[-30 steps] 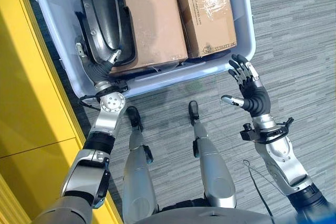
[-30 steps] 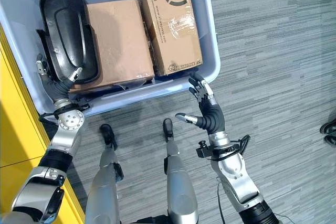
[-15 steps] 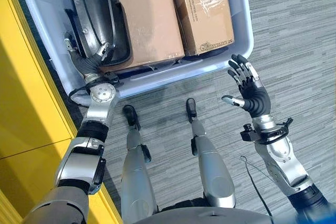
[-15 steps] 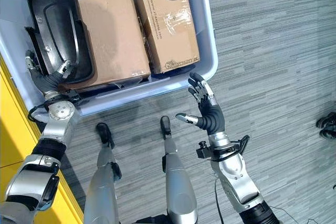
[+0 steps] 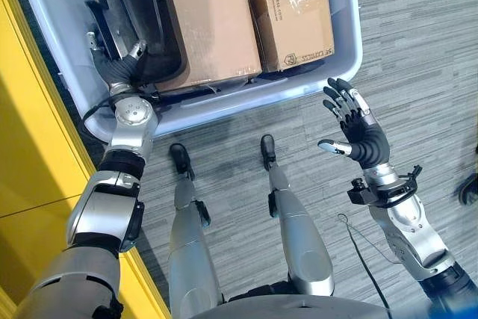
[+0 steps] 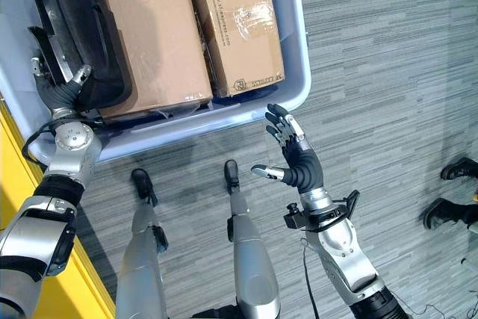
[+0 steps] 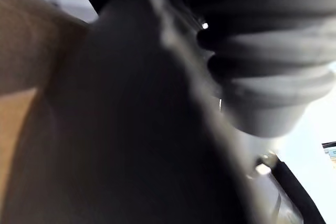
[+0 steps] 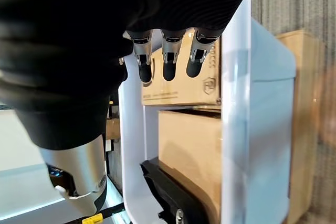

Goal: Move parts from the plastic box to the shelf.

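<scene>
A pale plastic box (image 5: 254,98) stands on the floor ahead of me. A long black moulded part (image 5: 131,5) lies along its left side, next to two cardboard boxes (image 5: 205,20) (image 5: 291,5). My left hand (image 5: 119,65) reaches over the box's near wall and sits at the near end of the black part, partly tucked under it. In the left wrist view the black part (image 7: 131,129) looms very close. My right hand (image 5: 357,131) hovers open above the floor just outside the box's near right corner, palm toward the box wall (image 8: 236,129).
The yellow shelf unit (image 5: 37,169) runs along my left, close against the box. Grey striped carpet (image 5: 418,35) lies open to the right. A person's dark shoes (image 6: 452,169) show at the far right edge.
The whole picture has shifted, so the box now sits higher and further left. My left hand stays at the black part's near end. My right hand has barely moved. Shoes have come into view.
</scene>
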You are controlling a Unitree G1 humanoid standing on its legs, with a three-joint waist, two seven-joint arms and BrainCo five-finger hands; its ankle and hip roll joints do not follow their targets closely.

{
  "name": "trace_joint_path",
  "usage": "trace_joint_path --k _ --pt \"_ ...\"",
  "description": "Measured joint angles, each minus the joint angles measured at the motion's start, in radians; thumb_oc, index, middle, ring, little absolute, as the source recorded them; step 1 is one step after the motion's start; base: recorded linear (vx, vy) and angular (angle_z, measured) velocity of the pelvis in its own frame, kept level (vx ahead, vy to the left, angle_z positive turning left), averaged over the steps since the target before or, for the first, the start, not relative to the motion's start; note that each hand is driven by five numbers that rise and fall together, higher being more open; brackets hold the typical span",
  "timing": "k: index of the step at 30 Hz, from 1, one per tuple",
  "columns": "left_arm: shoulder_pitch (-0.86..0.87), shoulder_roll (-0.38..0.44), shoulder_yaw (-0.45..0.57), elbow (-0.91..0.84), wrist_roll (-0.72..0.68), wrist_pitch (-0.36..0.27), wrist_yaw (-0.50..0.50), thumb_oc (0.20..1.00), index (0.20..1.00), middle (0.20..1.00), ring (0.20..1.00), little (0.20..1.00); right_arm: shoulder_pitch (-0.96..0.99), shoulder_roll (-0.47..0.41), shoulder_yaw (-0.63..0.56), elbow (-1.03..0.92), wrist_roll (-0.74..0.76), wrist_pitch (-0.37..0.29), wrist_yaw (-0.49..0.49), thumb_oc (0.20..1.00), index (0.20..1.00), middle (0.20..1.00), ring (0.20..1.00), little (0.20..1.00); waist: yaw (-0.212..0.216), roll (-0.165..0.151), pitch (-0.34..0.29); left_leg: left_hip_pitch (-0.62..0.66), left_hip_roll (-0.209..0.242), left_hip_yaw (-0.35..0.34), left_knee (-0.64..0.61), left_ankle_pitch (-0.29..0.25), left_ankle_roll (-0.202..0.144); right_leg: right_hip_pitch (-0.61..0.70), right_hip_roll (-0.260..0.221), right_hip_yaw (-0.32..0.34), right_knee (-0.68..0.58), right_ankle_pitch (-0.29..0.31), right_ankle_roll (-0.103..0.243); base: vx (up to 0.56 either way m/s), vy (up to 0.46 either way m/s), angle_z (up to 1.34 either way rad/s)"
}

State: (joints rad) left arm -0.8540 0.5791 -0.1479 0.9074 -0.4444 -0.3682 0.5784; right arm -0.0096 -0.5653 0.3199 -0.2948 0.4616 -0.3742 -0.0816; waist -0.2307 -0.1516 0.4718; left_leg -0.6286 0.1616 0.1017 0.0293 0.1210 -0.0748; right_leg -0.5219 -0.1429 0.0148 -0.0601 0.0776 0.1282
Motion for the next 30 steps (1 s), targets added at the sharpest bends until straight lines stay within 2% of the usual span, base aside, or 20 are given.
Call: trace_joint_path --k 3,12,18,20,21,23,26,27,28,30 --pt "-0.017 0.002 0.0 0.008 -0.017 0.0 -0.015 0.2 0.2 0.2 0.2 0.2 0.015 0.001 -0.001 -0.001 0.006 0.0 0.004 1.0 1.0 1.0 1.0 1.0 -0.001 -0.013 -0.009 -0.021 0.0 -0.001 0.021 -0.005 -0.004 -0.02 0.0 0.001 0.009 0.004 0.002 -0.01 0.027 -0.04" --pt "-0.016 -0.001 0.002 0.019 -0.088 0.013 -0.081 0.2 0.2 0.2 0.2 0.2 0.022 0.004 -0.003 -0.002 0.007 0.001 0.022 1.0 1.0 1.0 1.0 1.0 0.006 -0.02 -0.028 -0.019 -0.008 0.001 0.029 -0.005 -0.004 -0.024 -0.003 0.009 0.021 0.013 0.009 0.0 0.018 -0.01" --pt "0.114 -0.029 0.0 0.026 -0.093 0.054 -0.137 0.2 0.2 0.2 0.2 0.2 0.014 0.005 0.002 0.003 0.006 0.011 0.031 1.0 1.0 1.0 1.0 1.0 0.025 -0.009 -0.057 0.092 -0.01 0.016 0.001 -0.004 -0.002 0.064 -0.013 0.025 0.008 0.012 0.009 0.02 0.012 -0.08" --pt "0.172 -0.053 -0.002 0.0 -0.092 0.063 -0.148 0.2 0.2 0.2 0.2 0.2 0.007 0.007 0.001 0.005 0.006 0.019 0.03 1.0 1.0 1.0 1.0 1.0 0.037 0.009 -0.062 0.124 -0.02 0.019 -0.007 -0.004 -0.002 0.096 -0.02 0.025 -0.001 0.012 0.009 0.05 0.038 -0.01" --pt "0.257 -0.08 -0.001 -0.073 -0.09 0.073 -0.161 0.2 0.2 0.2 0.2 0.2 0.006 0.017 -0.007 0.01 0.005 0.024 0.029 1.0 1.0 1.0 1.0 1.0 0.047 0.027 -0.067 0.179 -0.025 0.028 -0.03 0.0 0.002 0.142 -0.029 0.027 -0.011 0.011 0.011 0.07 0.034 0.01" --pt "0.373 -0.141 -0.011 -0.165 -0.084 0.073 -0.181 0.2 0.2 0.2 0.2 0.2 0.034 0.017 -0.028 0.025 0.003 0.025 0.03 1.0 1.0 1.0 1.0 1.0 0.073 0.085 -0.119 0.213 -0.039 0.026 -0.068 0.001 0.002 0.171 -0.042 0.022 -0.031 0.007 0.017 0.08 0.021 0.06" --pt "0.577 -0.136 0.015 -0.404 -0.043 0.067 -0.175 0.2 0.2 0.2 0.2 0.2 0.048 0.026 -0.074 0.063 -0.011 0.038 0.028 1.0 1.0 1.0 1.0 1.0 0.111 0.147 -0.141 0.32 -0.053 0.028 -0.111 0.007 0.006 0.26 -0.055 0.013 -0.031 -0.011 0.029 0.08 0.006 0.1" --pt "0.615 -0.135 0.023 -0.437 -0.033 0.044 -0.174 0.2 0.2 0.2 0.2 0.2 0.056 0.026 -0.082 0.073 -0.014 0.039 0.028 1.0 1.0 1.0 1.0 1.0 0.12 0.165 -0.157 0.331 -0.055 0.024 -0.119 0.007 0.006 0.275 -0.058 0.002 -0.032 -0.017 0.03 0.09 0.0 0.2" --pt "0.655 -0.133 0.067 -0.493 -0.03 0.037 -0.168 0.2 0.2 0.2 0.2 0.2 0.044 0.033 -0.085 0.079 -0.014 0.049 0.03 1.0 1.0 1.0 1.0 1.0 0.138 0.185 -0.168 0.345 -0.06 0.02 -0.12 0.007 0.006 0.292 -0.063 -0.004 -0.032 -0.019 0.031 0.16 -0.014 0.22" --pt "0.716 -0.132 0.146 -0.589 0.008 0.034 -0.156 0.2 0.2 0.2 0.2 0.2 0.045 0.046 -0.1 0.087 -0.014 0.056 0.04 1.0 1.0 1.0 1.0 1.0 0.144 0.193 -0.198 0.384 -0.066 0.008 -0.122 0.003 0.008 0.34 -0.068 -0.015 -0.032 -0.028 0.035 0.13 -0.028 0.19"
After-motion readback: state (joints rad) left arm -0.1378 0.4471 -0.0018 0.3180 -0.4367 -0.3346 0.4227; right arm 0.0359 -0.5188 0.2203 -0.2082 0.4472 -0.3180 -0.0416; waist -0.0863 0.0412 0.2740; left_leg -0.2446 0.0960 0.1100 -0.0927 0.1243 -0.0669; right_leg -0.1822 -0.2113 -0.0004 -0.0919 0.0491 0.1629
